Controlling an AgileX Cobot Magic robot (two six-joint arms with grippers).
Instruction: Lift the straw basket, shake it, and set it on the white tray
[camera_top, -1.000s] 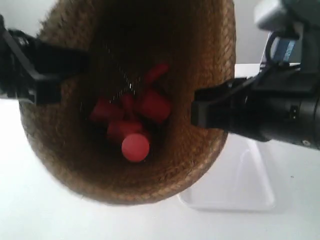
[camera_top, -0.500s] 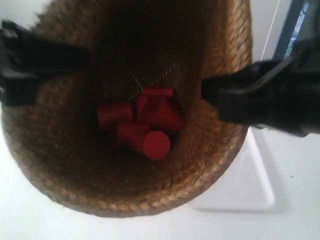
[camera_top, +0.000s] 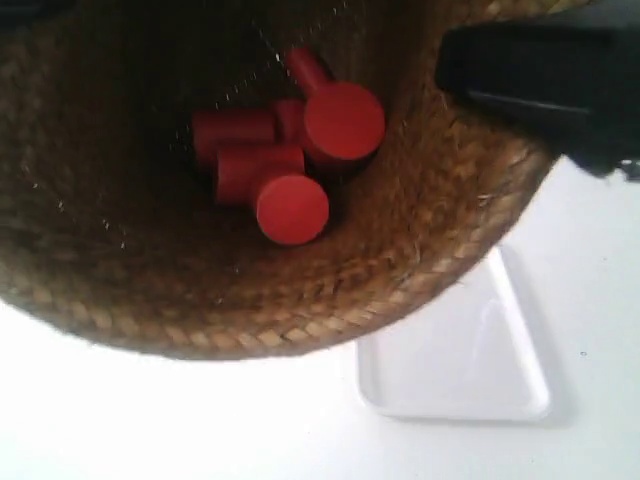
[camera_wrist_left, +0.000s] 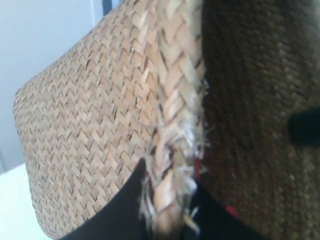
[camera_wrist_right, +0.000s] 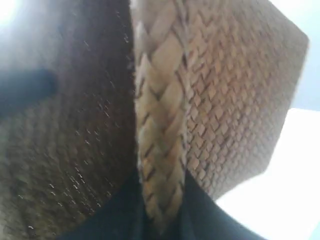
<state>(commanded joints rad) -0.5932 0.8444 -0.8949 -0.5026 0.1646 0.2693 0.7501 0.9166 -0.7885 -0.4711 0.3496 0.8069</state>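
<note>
You had the straw basket (camera_top: 120, 250) up off the tabletop (camera_top: 150, 430), filling most of the exterior view, mouth tipped toward that camera. Loose red cylinders (camera_top: 290, 205) sat heaped at its dark bottom. The white tray (camera_top: 470, 370) lay flat on the tabletop lower right in that view, its far end hidden behind the basket rim. The left pincer (camera_wrist_left: 170, 210) was closed over the braided rim, one black finger outside the wall and one inside. The right pincer (camera_wrist_right: 160, 210) was clamped the same way on its own stretch of rim. The hold was on two sides of the mouth, going by the black arm (camera_top: 540, 70) at the exterior view's right. Judgement: the basket was light and the weave fairly stiff, but it would give under a hard squeeze. The thick braid was the best place to hold, since it is bulky and rough enough not to slip. The braid looked frayed at the left pincer, so don't yank there. The red pieces would roll and shift the load when shaken, so you needed to keep the mouth from tipping further.
</note>
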